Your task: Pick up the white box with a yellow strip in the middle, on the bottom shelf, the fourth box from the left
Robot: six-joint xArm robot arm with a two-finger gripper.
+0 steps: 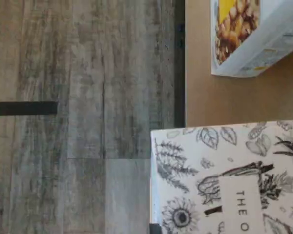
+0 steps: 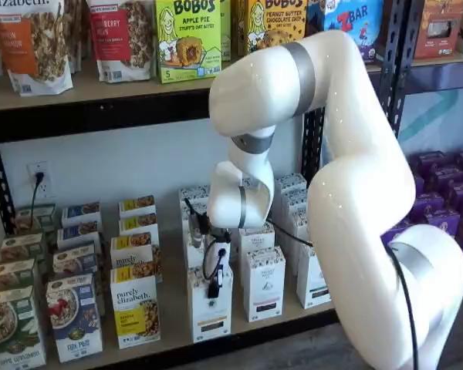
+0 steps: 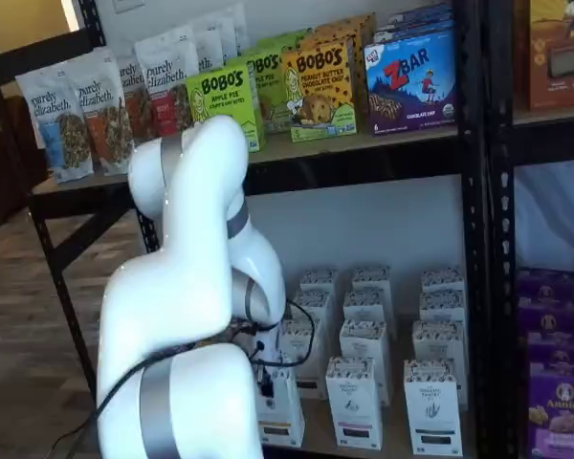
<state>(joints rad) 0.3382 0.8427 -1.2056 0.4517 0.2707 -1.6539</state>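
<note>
The white box (image 2: 210,314) stands at the front of its column on the bottom shelf (image 2: 174,327), a tall narrow carton with a speckled top and a dark label near its base. It also shows in a shelf view (image 3: 281,413) and in the wrist view (image 1: 224,180), where its leaf-patterned top fills a corner. My gripper (image 2: 214,287) hangs right at the box's top front, with a black finger and a cable in front of the carton. It shows side-on, so no gap between the fingers can be made out. In a shelf view the gripper (image 3: 264,381) shows beside the arm.
A purely elizabeth box (image 2: 136,308) with a yellow label stands just left of the white box and shows in the wrist view (image 1: 249,39). More white cartons (image 2: 262,281) stand to the right and behind. Bobo's boxes (image 2: 187,38) sit on the shelf above. Purple boxes (image 2: 440,208) are far right.
</note>
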